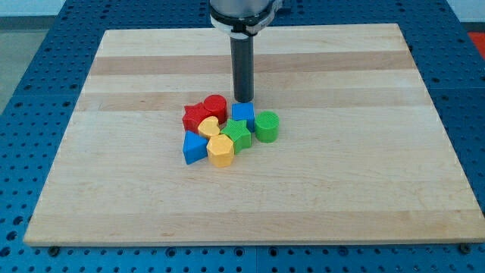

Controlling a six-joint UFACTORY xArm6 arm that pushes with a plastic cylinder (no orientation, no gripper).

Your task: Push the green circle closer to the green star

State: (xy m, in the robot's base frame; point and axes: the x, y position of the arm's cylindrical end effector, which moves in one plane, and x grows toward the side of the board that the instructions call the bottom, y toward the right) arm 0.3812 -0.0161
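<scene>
The green circle (267,126) stands at the right end of a tight cluster of blocks near the board's middle. The green star (238,135) lies just to its left, nearly touching it. My tip (243,101) rests on the board just above the cluster, right behind the blue cube (242,114) and up-left of the green circle. The tip is a short gap away from the circle.
The cluster also holds a red circle (215,105), a red star (196,117), a yellow heart (208,126), a yellow hexagon (220,150) and a blue triangle (194,147). The wooden board (379,189) lies on a blue perforated table (30,91).
</scene>
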